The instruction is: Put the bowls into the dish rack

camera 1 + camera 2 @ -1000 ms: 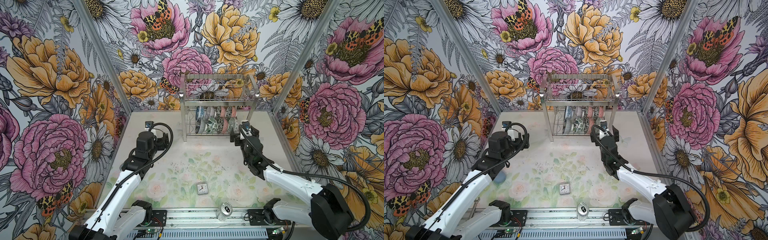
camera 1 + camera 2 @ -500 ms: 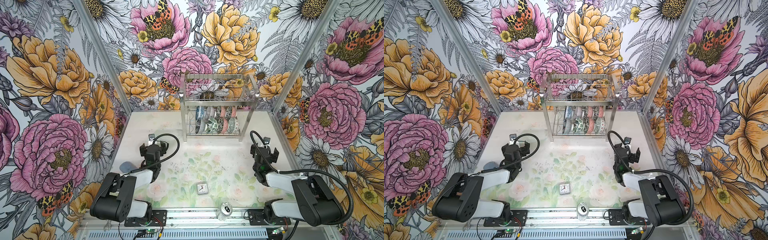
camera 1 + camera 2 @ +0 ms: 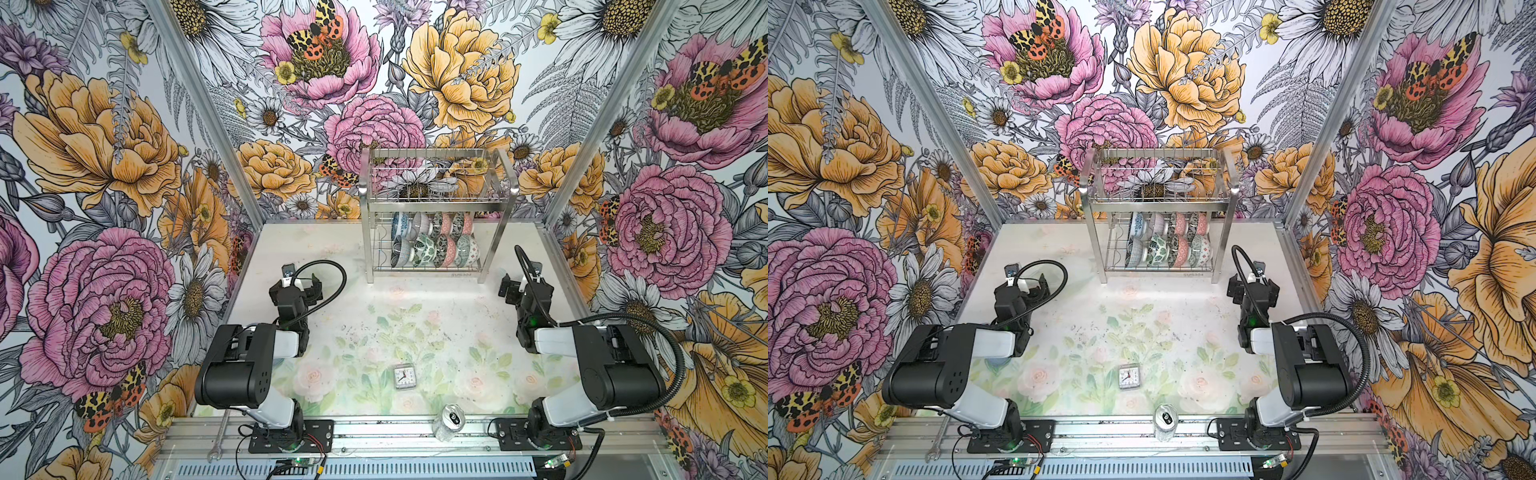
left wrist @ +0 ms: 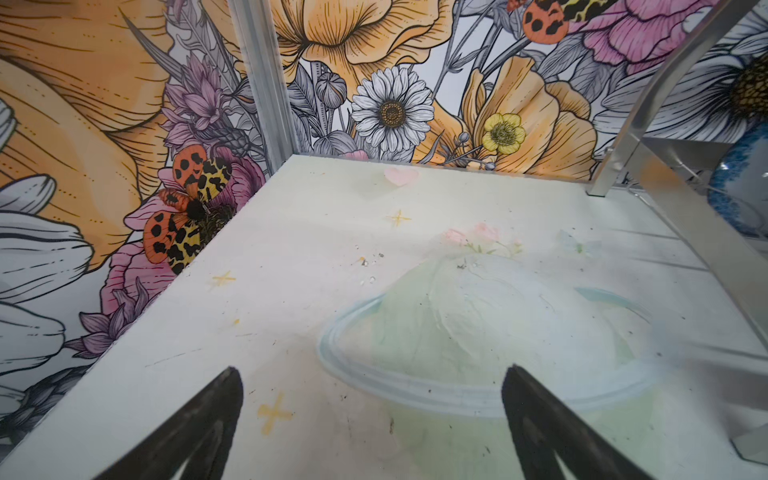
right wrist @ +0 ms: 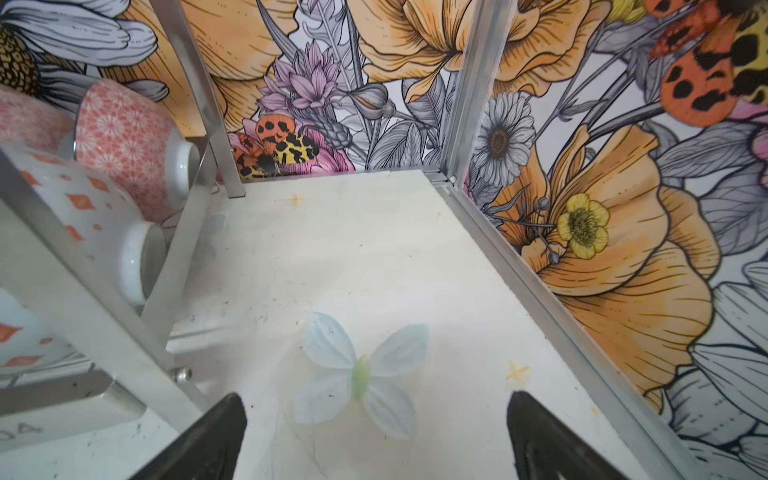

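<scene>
Left wrist view shows your left gripper [image 4: 372,370] spread wide over the table [image 4: 291,249], the right gripper [image 5: 374,397] equally wide and empty, both arms parked low, while the bowls [image 3: 434,243] stand on edge in the lower tier of the dish rack [image 3: 367,249].

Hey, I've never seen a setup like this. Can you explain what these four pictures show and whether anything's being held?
A robot's left arm and right arm are mounted at the table's near edge. Two pictures look down from overhead, nearly alike; two come from cameras on the wrists. At the back stands a steel dish rack with patterned bowls on its lower tier. A small clock and a drink can sit near the front. The left gripper and right gripper are open, holding nothing.
</scene>
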`<state>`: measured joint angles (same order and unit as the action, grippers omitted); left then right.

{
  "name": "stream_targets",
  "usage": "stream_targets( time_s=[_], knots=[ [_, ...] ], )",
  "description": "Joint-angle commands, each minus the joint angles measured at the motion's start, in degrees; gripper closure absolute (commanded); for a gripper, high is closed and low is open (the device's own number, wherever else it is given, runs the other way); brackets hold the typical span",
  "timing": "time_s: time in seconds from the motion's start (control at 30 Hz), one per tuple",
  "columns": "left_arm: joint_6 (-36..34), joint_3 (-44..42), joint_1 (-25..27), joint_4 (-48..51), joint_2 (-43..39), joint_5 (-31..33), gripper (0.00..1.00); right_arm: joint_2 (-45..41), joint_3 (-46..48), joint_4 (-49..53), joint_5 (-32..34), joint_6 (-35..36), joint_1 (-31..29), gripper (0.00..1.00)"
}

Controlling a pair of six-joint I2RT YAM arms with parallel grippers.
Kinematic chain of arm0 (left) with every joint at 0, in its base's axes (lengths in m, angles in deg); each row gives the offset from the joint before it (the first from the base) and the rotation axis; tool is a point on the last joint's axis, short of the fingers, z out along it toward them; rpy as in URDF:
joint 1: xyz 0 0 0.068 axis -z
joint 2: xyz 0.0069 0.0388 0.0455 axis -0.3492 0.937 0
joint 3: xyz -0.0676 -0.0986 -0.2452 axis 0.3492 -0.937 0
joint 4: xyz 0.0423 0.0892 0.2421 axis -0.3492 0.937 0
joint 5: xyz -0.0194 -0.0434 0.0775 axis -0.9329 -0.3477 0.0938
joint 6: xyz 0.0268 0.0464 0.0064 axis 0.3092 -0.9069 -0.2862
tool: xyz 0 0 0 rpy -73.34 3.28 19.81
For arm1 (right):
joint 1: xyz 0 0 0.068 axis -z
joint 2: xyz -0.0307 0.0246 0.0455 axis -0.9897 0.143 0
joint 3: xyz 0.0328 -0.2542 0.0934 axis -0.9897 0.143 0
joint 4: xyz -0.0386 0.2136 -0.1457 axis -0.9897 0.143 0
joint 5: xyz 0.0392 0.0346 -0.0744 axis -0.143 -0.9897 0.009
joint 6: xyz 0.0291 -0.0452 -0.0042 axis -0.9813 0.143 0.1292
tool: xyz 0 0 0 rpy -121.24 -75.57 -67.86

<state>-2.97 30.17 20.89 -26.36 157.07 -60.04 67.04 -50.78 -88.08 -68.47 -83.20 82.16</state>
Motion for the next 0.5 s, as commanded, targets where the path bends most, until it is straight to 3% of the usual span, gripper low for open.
stream_targets(
  time_s=[0.0, 0.47],
  knots=[
    [1.0, -0.5, -0.1, -3.5, 0.2, -2.9, 0.01, 0.7, 0.9, -5.6, -3.6, 0.7, 0.1, 0.00],
    [0.7, -0.4, 0.4, -3.2, 0.0, -2.4, 0.01, 0.2, 0.3, -3.5, -3.4, 0.7, -0.2, 0.00]
  ],
)
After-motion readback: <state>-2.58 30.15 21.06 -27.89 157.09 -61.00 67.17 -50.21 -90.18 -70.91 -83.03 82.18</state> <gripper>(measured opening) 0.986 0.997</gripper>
